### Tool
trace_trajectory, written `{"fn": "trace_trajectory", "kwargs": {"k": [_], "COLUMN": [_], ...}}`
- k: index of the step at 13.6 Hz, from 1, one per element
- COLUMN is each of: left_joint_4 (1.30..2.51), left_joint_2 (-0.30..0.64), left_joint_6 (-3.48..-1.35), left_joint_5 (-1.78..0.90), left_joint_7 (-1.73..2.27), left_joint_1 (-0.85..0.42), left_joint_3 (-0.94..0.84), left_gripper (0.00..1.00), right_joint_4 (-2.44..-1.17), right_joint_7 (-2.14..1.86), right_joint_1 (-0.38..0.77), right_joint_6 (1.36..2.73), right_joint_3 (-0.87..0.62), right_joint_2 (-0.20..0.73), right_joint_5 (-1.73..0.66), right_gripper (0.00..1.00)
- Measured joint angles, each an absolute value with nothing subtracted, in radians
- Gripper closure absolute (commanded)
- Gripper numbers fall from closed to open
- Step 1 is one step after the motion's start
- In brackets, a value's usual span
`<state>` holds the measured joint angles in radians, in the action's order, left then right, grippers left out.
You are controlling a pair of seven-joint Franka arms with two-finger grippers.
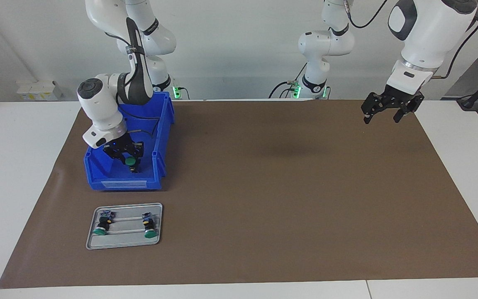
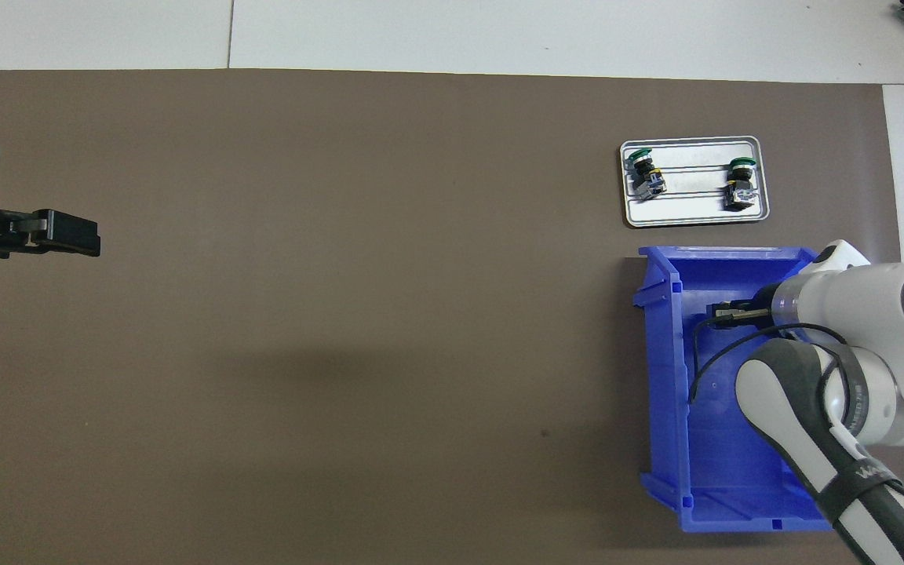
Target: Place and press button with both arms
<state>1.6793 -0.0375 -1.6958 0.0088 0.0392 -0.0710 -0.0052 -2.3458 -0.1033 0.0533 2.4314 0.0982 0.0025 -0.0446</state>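
Two green-capped buttons (image 1: 125, 226) are already lying on the flat grey metal tray (image 1: 156, 241); right gripper (image 1: 128, 160) is opening around a third button (image 1: 130, 161) inside the blue plastic bin (image 1: 162, 137); left gripper (image 1: 382, 116), spread wide, is waiting; pressing unstarted.

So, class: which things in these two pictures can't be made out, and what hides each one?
- Button in the blue bin: the overhead view hides it under the right gripper and its wrist.
- Right gripper: whether it grips the button is too small to tell in the facing view.
- Left gripper: the overhead view's edge cuts off its arm.
- Two tray buttons: details too small.
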Motion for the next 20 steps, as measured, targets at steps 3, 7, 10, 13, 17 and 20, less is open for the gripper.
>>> {"fn": "trace_trajectory", "kwargs": {"k": [3,7,10,13,17,20], "left_joint_4": [1.679,1.679,1.679,1.679,1.679,1.679], "left_joint_2": [-0.037,-0.038,-0.038,-0.038,-0.038,-0.038], "left_joint_6": [-1.696,-1.696,-1.696,-1.696,-1.696,-1.696], "left_joint_5": [0.009,0.009,0.009,0.009,0.009,0.009], "left_joint_7": [0.039,0.039,0.039,0.039,0.039,0.039], "left_joint_1": [-0.071,-0.071,-0.071,-0.071,-0.071,-0.071], "left_joint_3": [-0.005,-0.005,-0.005,-0.005,-0.005,-0.005], "left_gripper": [0.00,0.00,0.00,0.00,0.00,0.00], "right_joint_4": [-2.278,-2.088,-1.924,-1.739,-1.605,-1.604], "right_joint_7": [-0.103,-0.094,-0.038,0.028,0.064,0.066], "right_joint_1": [0.056,0.056,0.055,0.054,0.048,0.046], "right_joint_6": [2.392,2.199,2.021,1.776,1.623,1.599], "right_joint_3": [0.094,0.094,0.094,0.094,0.095,0.095], "right_joint_2": [-0.001,-0.015,-0.023,-0.028,-0.047,-0.060], "right_joint_5": [-0.045,-0.045,-0.041,-0.010,0.034,0.037], "right_gripper": [0.00,0.00,0.00,0.00,0.00,0.00]}}
